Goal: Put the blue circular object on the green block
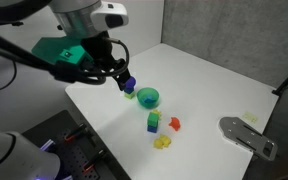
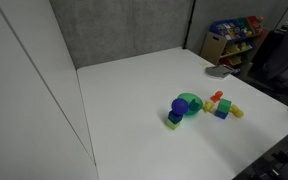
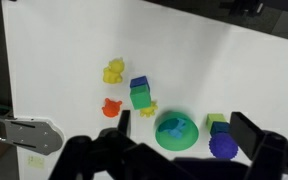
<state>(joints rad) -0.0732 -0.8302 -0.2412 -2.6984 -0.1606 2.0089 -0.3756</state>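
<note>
The blue ball [image 3: 223,146] lies on a small dark blue-teal cube [image 3: 221,129] and a small green block [image 3: 214,119]. In both exterior views the ball [image 1: 129,85] [image 2: 178,106] appears to sit on top of the dark blue-teal cube. It rests on the cube. My gripper [image 3: 184,128] [image 1: 119,78] is open high above the table. Its fingers stand wide apart, with the ball far below them and not gripped.
A round green bowl [image 3: 176,131] [image 1: 148,97] [image 2: 190,102] stands right beside the ball. Past it is a larger green block [image 3: 141,98] with a blue cube [image 3: 139,83] under it, plus yellow [image 3: 114,71] and orange [image 3: 111,107] toys. A grey metal tool [image 3: 26,133] lies near the table edge.
</note>
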